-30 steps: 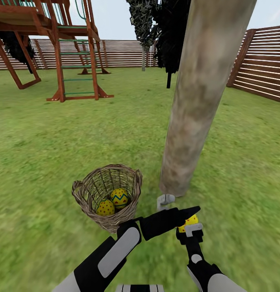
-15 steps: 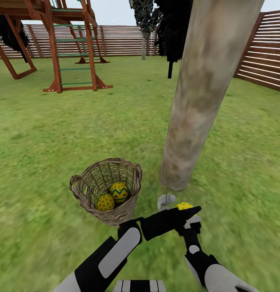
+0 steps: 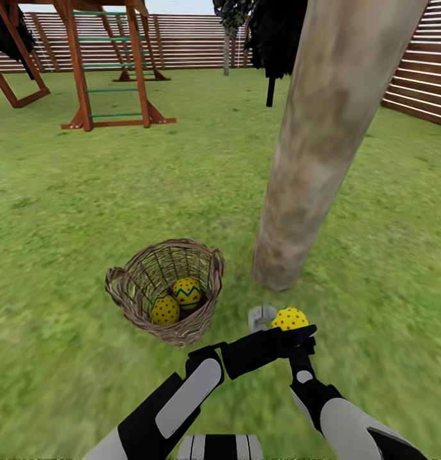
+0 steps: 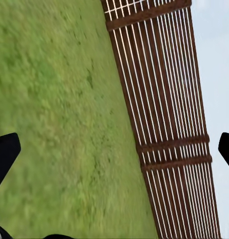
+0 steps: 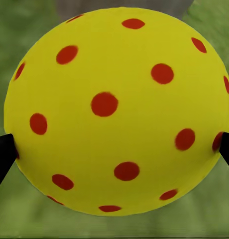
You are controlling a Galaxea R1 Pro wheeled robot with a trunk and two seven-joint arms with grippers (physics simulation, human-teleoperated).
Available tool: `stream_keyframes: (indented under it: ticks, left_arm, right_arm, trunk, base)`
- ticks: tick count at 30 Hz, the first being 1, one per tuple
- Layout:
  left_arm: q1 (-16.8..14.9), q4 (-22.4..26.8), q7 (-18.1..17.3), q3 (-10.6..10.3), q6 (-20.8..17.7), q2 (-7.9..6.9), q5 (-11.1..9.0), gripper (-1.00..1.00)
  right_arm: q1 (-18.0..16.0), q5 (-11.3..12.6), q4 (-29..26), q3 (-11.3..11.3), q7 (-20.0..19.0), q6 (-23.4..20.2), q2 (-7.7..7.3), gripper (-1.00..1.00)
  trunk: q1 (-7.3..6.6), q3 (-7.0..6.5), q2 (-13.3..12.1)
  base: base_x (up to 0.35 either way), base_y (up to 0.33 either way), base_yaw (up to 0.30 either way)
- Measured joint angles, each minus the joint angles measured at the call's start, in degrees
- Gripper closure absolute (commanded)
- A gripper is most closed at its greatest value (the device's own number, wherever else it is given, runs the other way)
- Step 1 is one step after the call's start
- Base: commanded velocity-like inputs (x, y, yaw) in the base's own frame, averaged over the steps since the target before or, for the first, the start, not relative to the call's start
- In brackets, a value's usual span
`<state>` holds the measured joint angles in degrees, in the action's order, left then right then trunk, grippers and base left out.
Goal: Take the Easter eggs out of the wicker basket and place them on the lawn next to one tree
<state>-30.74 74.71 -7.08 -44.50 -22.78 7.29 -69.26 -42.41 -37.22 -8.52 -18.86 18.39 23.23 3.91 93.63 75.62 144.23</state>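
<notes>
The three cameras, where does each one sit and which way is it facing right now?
Head view: on the robot's head, looking forward and down over the lawn at the wicker basket, tree trunk and play set; both forearms show.
Left wrist view: on the left arm, looking sideways along grass to the slatted fence; dark fingertips of the left claw show.
Right wrist view: on the right arm, close on the held egg; dark fingertips of the right claw touch its sides.
Shared: this egg also shows in the head view.
</notes>
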Motion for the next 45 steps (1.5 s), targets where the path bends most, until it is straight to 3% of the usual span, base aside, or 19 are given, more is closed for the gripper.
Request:
stream_keyframes:
  ticks: [37,40,45]
  left_arm:
    - [0.00,-0.09,0.18,-0.09,0.00,0.00,0.04,-1.00]
    - [0.00,-0.09,0.18,-0.09,0.00,0.00,0.04,-1.00]
    - [0.00,-0.08,0.18,-0.08,0.00,0.01,0.04,-1.00]
  right_arm:
    - [-0.35,0.03,-0.94,-0.41,0.39,0.00,0.02,1.00]
    - [-0.35,0.00,-0.94,-0.41,1.84,-0.08,0.02,1.00]
    - [-0.37,0.00,-1.34,-0.52,2.44,2.23,0.02,1.00]
  trunk:
    - [0.95,8.20,0.50]
    - [1.03,8.87,0.54]
    - [1.14,9.97,0.61]
  base:
    - [0.000,0.000,0.000]
    - [0.000,0.000,0.000]
    - [0.000,0.000,0.000]
